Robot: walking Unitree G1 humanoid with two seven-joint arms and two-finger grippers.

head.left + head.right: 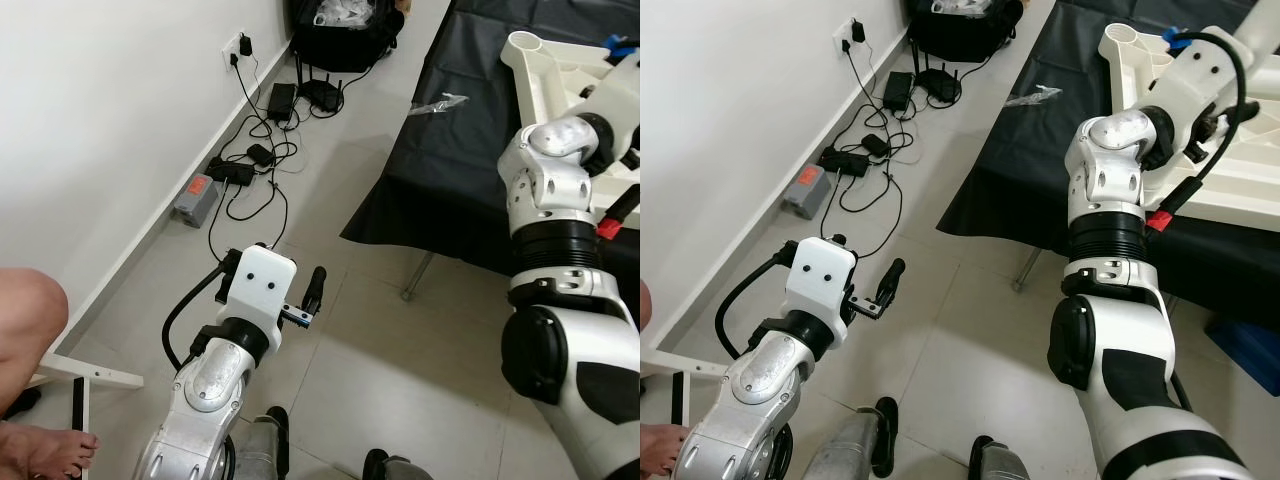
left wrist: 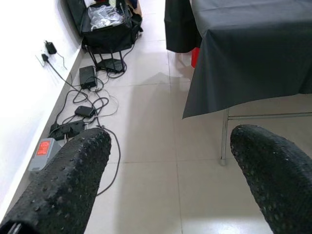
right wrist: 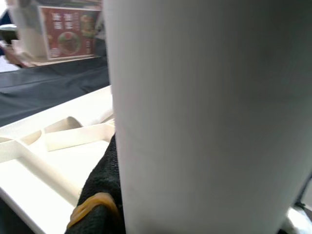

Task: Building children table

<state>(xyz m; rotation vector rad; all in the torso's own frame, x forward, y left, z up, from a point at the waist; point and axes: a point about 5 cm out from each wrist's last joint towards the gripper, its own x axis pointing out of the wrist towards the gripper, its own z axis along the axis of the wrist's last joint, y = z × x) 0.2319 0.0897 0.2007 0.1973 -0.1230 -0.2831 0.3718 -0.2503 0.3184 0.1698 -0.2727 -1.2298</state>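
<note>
The left gripper [image 1: 300,300] hangs open above the floor [image 1: 400,380]. Farther out, the right gripper's finger [image 3: 100,204] presses a white leg [image 3: 209,117], upright, ends cut off; its grip is unclear. The leg stands over the tabletop [image 1: 1240,170] on the black desk [image 1: 1040,160]. Cables [image 1: 250,170] line the wall.

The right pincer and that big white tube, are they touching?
Touching. In the right wrist view, the white tube stands pressed right against a black finger of the right pincer, with no gap between them.
</note>
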